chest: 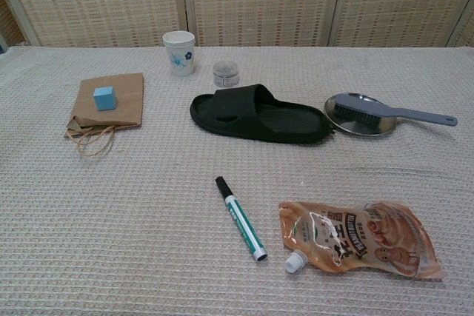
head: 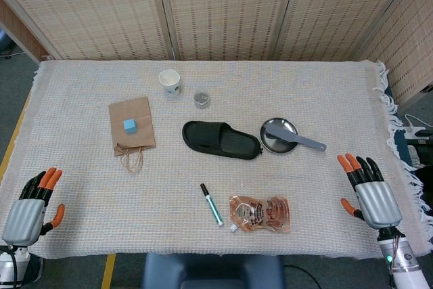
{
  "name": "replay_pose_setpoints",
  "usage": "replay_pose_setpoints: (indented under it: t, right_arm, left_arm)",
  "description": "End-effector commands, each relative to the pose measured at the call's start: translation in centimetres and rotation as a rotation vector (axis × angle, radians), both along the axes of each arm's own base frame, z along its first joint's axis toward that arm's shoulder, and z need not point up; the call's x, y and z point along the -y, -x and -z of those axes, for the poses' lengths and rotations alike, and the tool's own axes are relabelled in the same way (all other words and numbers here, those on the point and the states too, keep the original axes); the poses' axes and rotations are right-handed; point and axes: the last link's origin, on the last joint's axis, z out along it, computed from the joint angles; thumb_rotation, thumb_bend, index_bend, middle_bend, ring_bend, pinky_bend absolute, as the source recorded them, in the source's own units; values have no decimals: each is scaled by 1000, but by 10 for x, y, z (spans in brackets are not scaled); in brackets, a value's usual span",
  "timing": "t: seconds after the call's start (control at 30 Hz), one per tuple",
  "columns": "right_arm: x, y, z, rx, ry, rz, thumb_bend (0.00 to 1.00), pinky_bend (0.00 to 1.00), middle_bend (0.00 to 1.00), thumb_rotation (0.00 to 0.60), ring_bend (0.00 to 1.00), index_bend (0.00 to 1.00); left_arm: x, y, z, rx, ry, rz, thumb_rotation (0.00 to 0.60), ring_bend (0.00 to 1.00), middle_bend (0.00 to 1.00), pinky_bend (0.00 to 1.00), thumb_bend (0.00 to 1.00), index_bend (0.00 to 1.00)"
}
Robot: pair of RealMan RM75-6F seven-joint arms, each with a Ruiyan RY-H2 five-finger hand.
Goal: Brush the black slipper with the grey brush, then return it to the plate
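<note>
The black slipper (head: 220, 140) (chest: 258, 114) lies flat in the middle of the table, heel end toward the plate. Just right of it sits a round metal plate (head: 269, 141) (chest: 342, 124). The grey brush (head: 291, 137) (chest: 385, 112) rests across the plate, its handle sticking out to the right over the cloth. My left hand (head: 32, 206) hovers at the near left corner, fingers apart and holding nothing. My right hand (head: 371, 190) is at the near right, fingers spread and empty, well short of the brush handle. Neither hand shows in the chest view.
A brown paper bag (head: 132, 124) (chest: 111, 102) with a blue cube (head: 129, 125) (chest: 104, 97) lies at the left. A paper cup (head: 170, 81) (chest: 179, 52) and a small jar (head: 201, 99) (chest: 226, 73) stand behind. A marker (head: 211, 204) (chest: 241, 218) and a snack pouch (head: 261, 212) (chest: 359, 237) lie near the front edge.
</note>
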Motion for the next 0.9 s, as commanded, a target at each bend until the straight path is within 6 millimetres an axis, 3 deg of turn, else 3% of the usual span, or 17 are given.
replay_pose_setpoints:
  t: [0.03,0.27,0.4,0.47,0.6,0.73,0.9]
  right_arm:
    - [1,1,-1,2,13,10,171,0,0,600,0,0]
    - [21,-6,11,46,-6,-1,172,0,0,600,0,0]
    - [58,-17,24,47,-21,10,172,3,0,600,0,0]
    - [92,-26,39,89,-50,44,171,27,0,600,0,0]
    - [135,-39,58,145,-95,95,175,68,11,600,0,39]
    - [148,-43,64,141,-93,101,179,74,52,600,0,108]
    - [196,-66,97,121,-89,137,186,84,101,600,0,179]
  left_arm:
    - [0,0,1,-3,2,-2,600,0,0,106,498,0]
    - [-3,0,3,2,14,-2,600,0,0,106,497,0]
    - [-6,1,5,7,21,-2,600,0,0,106,497,0]
    - [-7,1,6,11,30,-5,600,0,0,106,497,0]
    - [-7,2,6,18,38,-8,600,0,0,106,499,0]
    - [-7,3,6,20,41,-11,600,0,0,106,500,0]
    - [-7,5,5,30,46,-20,600,0,0,106,497,0]
